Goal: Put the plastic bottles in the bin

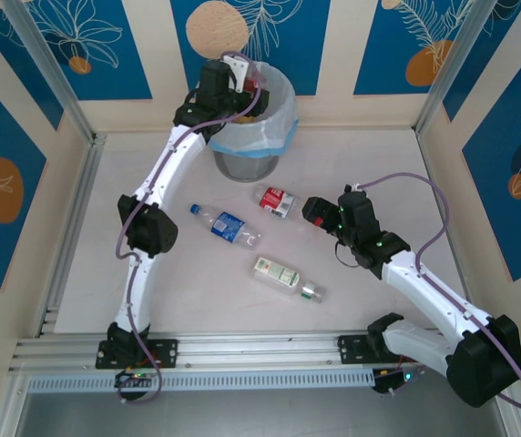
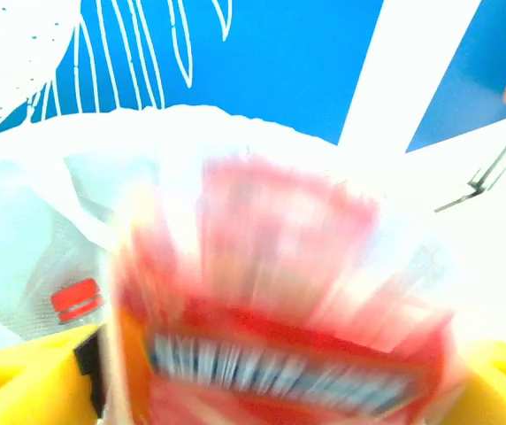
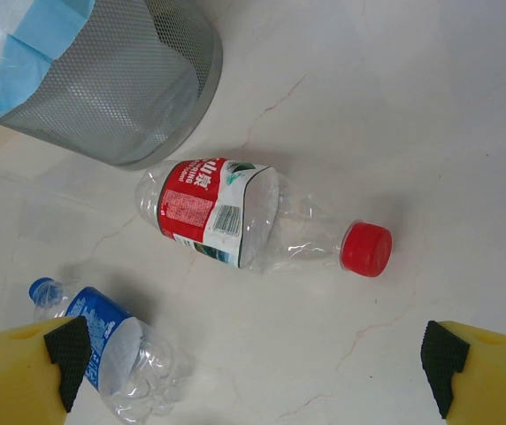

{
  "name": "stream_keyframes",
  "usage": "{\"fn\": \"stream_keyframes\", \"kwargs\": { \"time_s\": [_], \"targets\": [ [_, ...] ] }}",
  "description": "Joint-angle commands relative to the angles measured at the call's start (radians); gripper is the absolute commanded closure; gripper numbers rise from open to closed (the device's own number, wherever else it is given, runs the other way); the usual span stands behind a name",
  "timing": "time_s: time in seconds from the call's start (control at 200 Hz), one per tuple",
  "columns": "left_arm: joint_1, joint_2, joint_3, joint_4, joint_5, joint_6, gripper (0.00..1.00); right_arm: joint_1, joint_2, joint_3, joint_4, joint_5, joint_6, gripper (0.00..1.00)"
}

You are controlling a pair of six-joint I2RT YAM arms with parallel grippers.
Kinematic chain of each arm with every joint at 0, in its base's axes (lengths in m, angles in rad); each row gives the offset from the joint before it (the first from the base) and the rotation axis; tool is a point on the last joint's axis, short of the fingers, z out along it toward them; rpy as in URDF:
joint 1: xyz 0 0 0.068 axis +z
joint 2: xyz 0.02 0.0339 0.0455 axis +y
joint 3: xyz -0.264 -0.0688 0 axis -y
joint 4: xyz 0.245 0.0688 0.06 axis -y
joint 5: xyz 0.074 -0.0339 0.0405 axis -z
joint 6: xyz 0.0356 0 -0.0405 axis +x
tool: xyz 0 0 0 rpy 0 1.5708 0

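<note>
My left gripper (image 1: 245,80) hung over the bin (image 1: 283,123), blurred red bottle (image 2: 288,336) between; gripped or freed, I couldn't tell. Releasing dead centre seemed wisest. My right gripper (image 3: 253,359) gaped

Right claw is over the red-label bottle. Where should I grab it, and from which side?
Grip the red-label bottle across its labelled middle, coming down from above. It lies on its side, and the neck by the red cap tapers, so it would probably slip there. The right claw is open.
</note>
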Motion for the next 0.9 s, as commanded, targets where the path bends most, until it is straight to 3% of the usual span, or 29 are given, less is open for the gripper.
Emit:
{"fn": "stream_keyframes", "kwargs": {
  "time_s": [0.0,0.18,0.29,0.43,0.545,0.705,0.895],
  "targets": [
    [0.012,-0.011,0.041,0.050,-0.018,0.019,0.05,-0.004,-0.018,-0.010,-0.003,0.009,0.020,0.02],
    [0.015,-0.067,0.041,0.048,-0.047,0.043,0.01,-0.004,-0.014,-0.009,0.006,0.007,0.009,0.02],
    [0.015,-0.108,0.042,0.018,0.001,0.040,0.01,-0.005,0.001,-0.011,0.012,0.007,-0.015,0.02],
    [0.001,-0.198,-0.003,-0.025,0.079,0.081,0.01,-0.007,0.064,0.016,0.020,-0.066,-0.192,0.01],
    [-0.013,-0.345,-0.211,0.059,0.079,0.097,0.01,-0.018,0.156,0.080,-0.038,-0.125,-0.368,0.01],
    [-0.020,-0.539,-0.507,0.180,0.112,0.075,0.01,-0.032,0.300,0.202,-0.148,-0.097,-0.511,0.00],
    [-0.020,-0.744,-0.808,0.255,0.068,0.020,0.01,-0.064,0.458,0.319,-0.244,-0.296,-0.739,0.00]
  ]
}}
